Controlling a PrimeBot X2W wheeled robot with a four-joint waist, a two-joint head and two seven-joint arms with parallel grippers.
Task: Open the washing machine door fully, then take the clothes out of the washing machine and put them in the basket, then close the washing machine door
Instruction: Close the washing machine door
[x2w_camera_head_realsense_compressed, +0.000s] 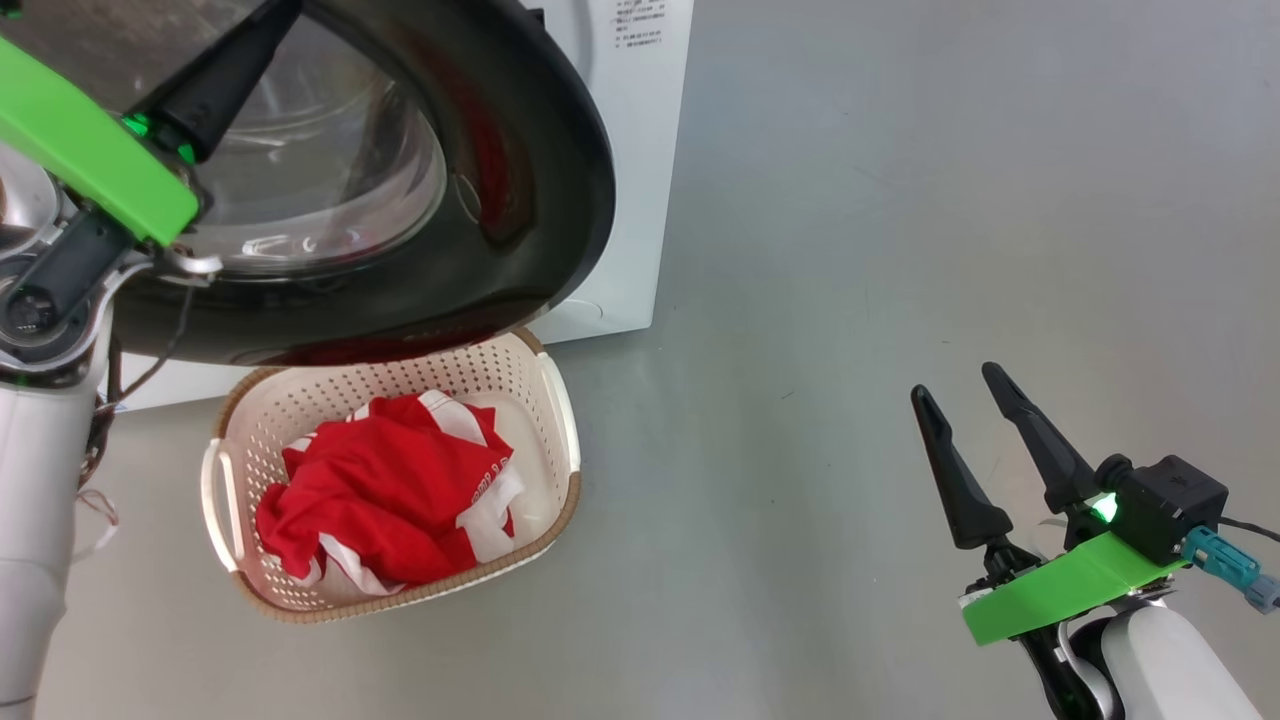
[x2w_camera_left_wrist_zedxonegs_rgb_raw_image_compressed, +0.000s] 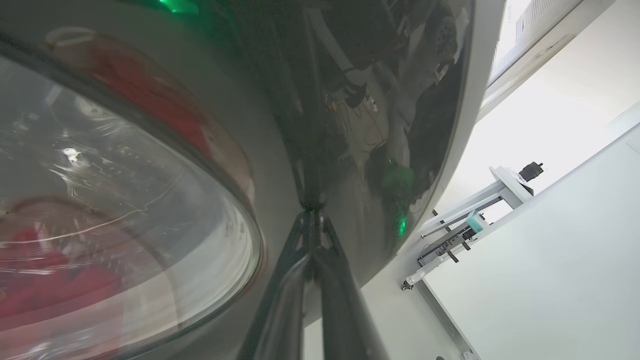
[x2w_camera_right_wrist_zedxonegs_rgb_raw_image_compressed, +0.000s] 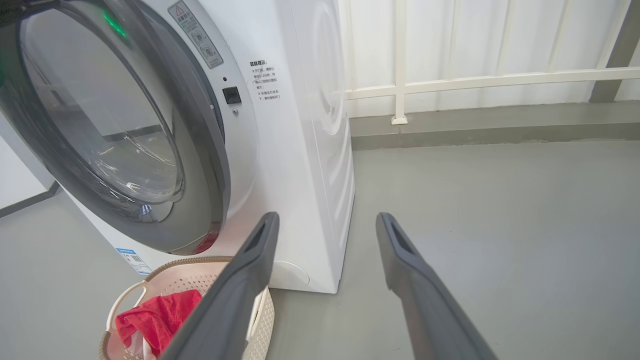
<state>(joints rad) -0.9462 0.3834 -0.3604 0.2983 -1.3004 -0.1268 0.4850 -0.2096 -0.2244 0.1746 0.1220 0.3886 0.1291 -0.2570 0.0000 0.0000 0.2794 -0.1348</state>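
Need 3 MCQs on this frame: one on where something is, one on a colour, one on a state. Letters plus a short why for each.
1. The clothes lie: A in the drum; B in the basket; C on top of the machine.
2. The rim of the washing machine door is: A white; B blue; C glossy black.
3. The right pincer is: A shut on a garment; B open, holding nothing; C shut on a handle.

Key:
1 B, the red and white pile sits inside the perforated walls.
2 C, its wide ring is dark and reflective.
3 B, its two fingers stand apart over bare floor.
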